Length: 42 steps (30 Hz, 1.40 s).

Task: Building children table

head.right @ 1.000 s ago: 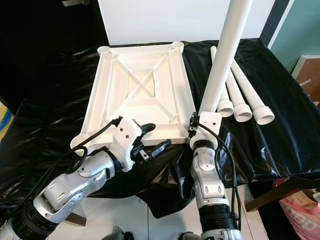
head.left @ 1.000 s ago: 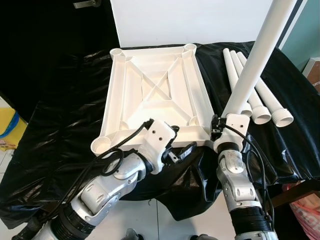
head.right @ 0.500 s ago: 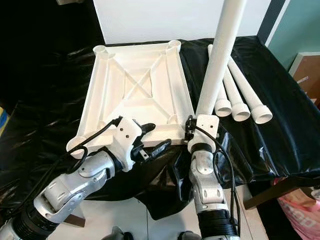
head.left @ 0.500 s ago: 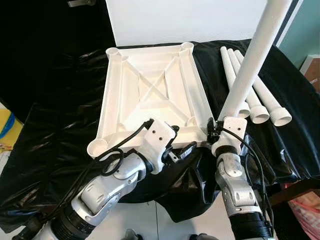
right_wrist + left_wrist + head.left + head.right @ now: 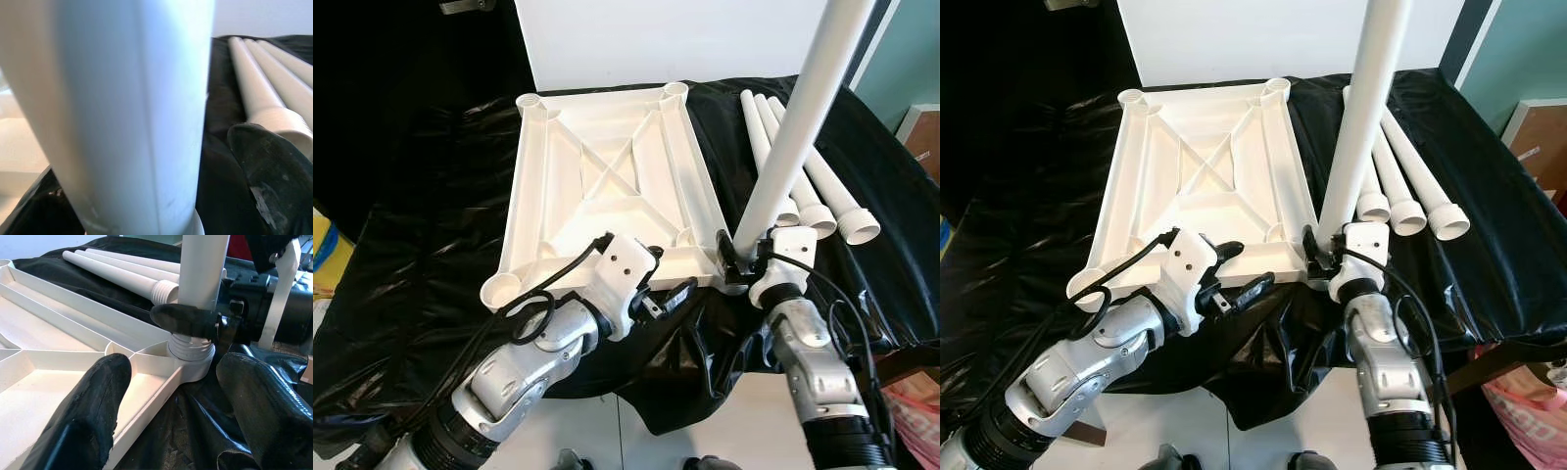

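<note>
Black plastic sheeting (image 5: 431,245) covers the work surface, with a white panel standing behind it. On the sheet lies the white tabletop (image 5: 607,176), underside up, its ribs and four corner sockets showing.

Seen from the head camera, the right gripper (image 5: 744,262) sits at the tabletop's 5 o'clock corner, its fingers open round the base of a white leg (image 5: 793,127) that stands nearly upright, leaning slightly toward 1 o'clock. In the left wrist view the leg's threaded end (image 5: 191,345) sits in that corner socket; how deep it is seated cannot be told. The right forearm drops away toward 6 o'clock.

The left gripper (image 5: 658,289) hovers at the tabletop's near edge, just left of that corner, fingers spread and holding nothing, its elbow bent back toward 7 o'clock.

By my judgement the first leg is being fitted. Three more legs (image 5: 808,191) lie side by side at 3 o'clock, and three sockets stand empty, so most of the work remains.
</note>
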{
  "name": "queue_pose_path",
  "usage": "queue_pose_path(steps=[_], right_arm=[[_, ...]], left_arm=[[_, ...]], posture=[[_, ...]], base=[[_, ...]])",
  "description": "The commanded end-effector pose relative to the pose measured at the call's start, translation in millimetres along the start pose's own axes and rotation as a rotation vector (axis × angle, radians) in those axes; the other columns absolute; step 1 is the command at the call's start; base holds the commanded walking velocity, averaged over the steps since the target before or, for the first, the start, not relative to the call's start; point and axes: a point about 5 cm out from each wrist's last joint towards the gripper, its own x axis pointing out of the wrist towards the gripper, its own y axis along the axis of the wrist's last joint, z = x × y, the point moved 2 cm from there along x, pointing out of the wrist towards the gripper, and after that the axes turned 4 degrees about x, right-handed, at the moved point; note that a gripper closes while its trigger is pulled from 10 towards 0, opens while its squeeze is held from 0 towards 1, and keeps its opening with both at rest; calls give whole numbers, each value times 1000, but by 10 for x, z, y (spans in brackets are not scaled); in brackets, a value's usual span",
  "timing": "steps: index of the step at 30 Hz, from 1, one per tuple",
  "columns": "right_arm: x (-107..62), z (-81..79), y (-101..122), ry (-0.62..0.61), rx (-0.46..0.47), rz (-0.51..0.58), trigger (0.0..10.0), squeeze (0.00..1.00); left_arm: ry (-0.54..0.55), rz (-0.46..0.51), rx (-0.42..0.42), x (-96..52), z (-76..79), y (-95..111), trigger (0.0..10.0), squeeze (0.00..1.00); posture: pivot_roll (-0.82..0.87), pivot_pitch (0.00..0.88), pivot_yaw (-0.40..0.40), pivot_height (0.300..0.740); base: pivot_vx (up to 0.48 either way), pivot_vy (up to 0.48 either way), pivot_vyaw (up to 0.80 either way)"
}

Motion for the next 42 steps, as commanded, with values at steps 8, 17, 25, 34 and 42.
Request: queue_pose_path(steps=[8, 17, 25, 34, 42], right_arm=[[103, -46, -46, 234, -8, -50, 10000, 0], [113, -38, -135, 292, -23, -83, 0, 0], [78, 12, -229, 263, -11, -109, 0, 0], [39, -6, -313, 144, -10, -133, 10000, 0], [-31, 24, -398, -161, 0, -152, 10000, 0]], left_arm=[[-203, -3, 2, -27, 121, -6, 10000, 0], [-200, -6, 4, -35, 111, -5, 10000, 0], [-200, -9, 8, -44, 104, -7, 10000, 0], [-208, -10, 7, -43, 111, -9, 10000, 0], [-205, -10, 14, -46, 104, -5, 10000, 0]], posture=[[-68, 137, 40, 740], [-56, 131, 40, 740], [-55, 122, 43, 740], [-59, 116, 45, 740], [-39, 112, 38, 740]], base=[[0, 0, 0], [0, 0, 0], [0, 0, 0], [0, 0, 0], [0, 0, 0]])
